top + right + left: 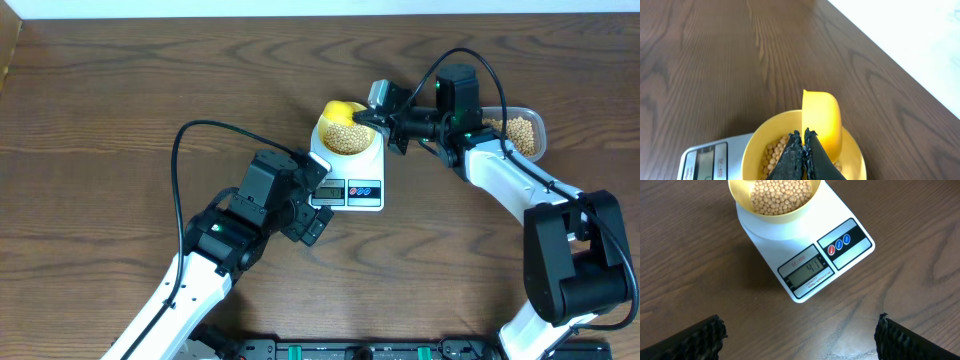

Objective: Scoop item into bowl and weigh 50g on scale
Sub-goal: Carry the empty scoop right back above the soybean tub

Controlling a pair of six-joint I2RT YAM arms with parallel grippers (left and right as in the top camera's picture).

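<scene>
The pale-yellow bowl [330, 145] sits on the white scale [370, 165] and holds tan beans [349, 137]. In the left wrist view the bowl [745, 200] of beans [777, 195] is on the scale [850, 255], whose display [810, 271] reads about 41. My right gripper [375, 122] is shut on the handle of a yellow scoop [822, 117], tipped on its side over the bowl [752, 150]. My left gripper [312, 210] is open and empty in front of the scale; its fingers [800, 337] frame bare table.
A clear plastic tub [541, 124] with more beans [515, 135] stands at the right, behind the right arm. The table's far edge runs along the top of the overhead view. Black cables loop over both arms.
</scene>
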